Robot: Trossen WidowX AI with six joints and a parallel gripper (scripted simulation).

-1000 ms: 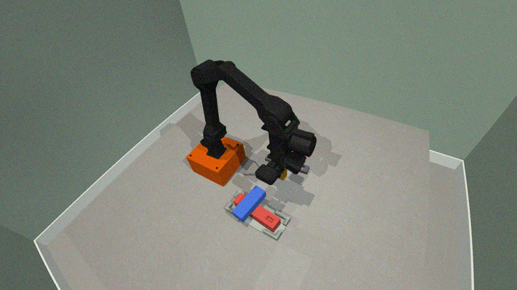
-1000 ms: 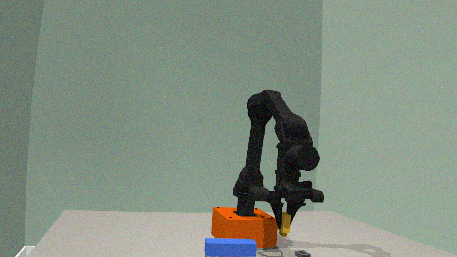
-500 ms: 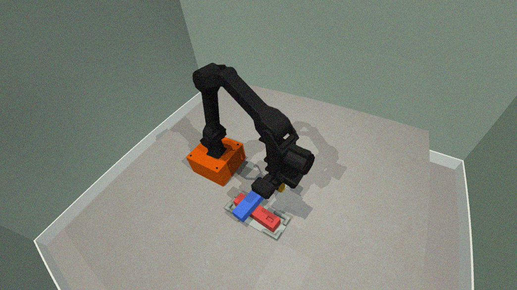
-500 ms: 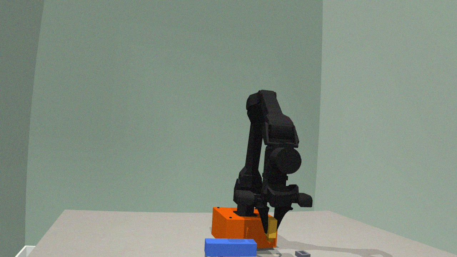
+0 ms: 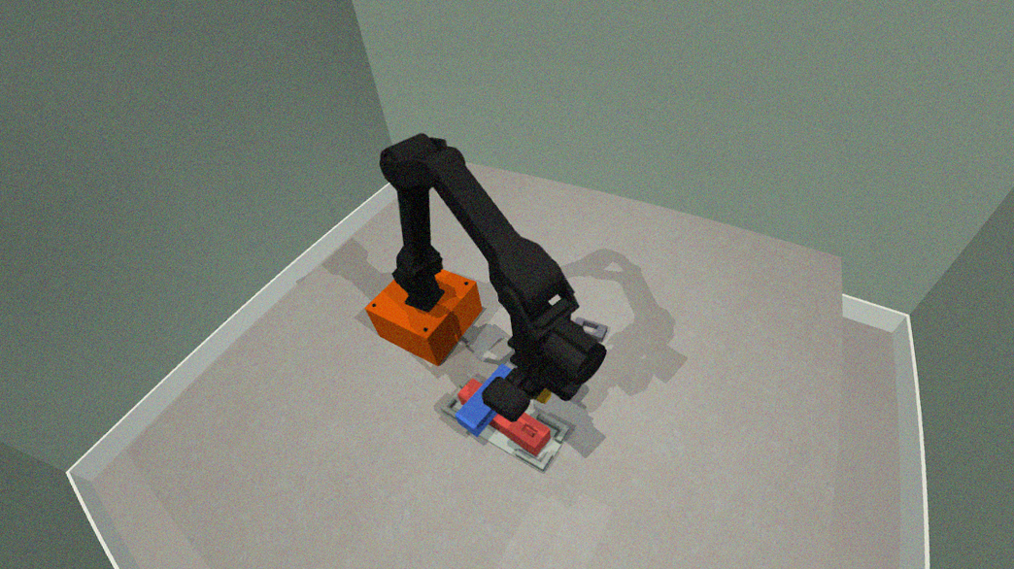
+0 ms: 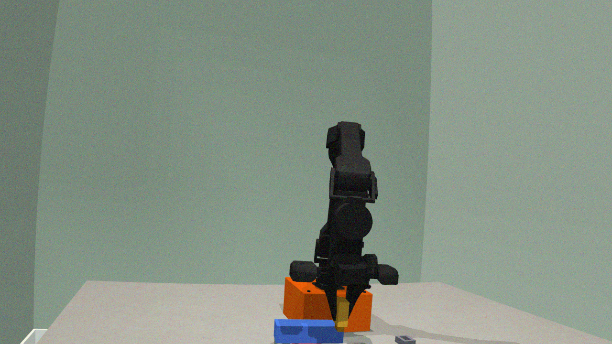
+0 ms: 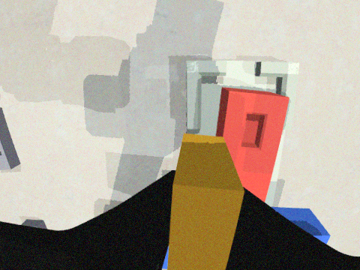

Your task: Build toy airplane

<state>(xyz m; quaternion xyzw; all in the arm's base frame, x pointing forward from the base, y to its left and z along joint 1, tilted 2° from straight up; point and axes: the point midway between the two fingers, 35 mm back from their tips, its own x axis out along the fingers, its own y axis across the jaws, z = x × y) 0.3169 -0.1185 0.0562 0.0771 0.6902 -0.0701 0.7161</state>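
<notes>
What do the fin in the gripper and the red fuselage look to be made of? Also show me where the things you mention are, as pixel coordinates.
Yellow fin [image 6: 342,311] [image 7: 206,221]: perhaps painted wood or matte plastic; flat, even colour, no grain showing.
Red fuselage [image 5: 524,432] [image 7: 255,157]: likely matte plastic; uniform colour, crisp-edged socket, no glossy highlight.

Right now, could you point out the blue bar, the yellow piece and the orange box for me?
Blue bar [image 5: 473,414] [image 6: 316,335]: top and exterior views, on its long body.
Yellow piece [image 6: 342,311] [image 7: 204,225]: exterior and wrist views, on its side.
Orange box [image 5: 404,337] [image 6: 293,301]: top and exterior views, on a side wall.

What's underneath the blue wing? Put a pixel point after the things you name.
The red fuselage [image 5: 522,432] [image 7: 259,157] runs beneath the blue wing [image 5: 474,409] [image 6: 308,331], with the jig [image 5: 547,459] [image 7: 193,101] below. The wing's tab and its socket are covered, so their fit cannot be seen.
</notes>
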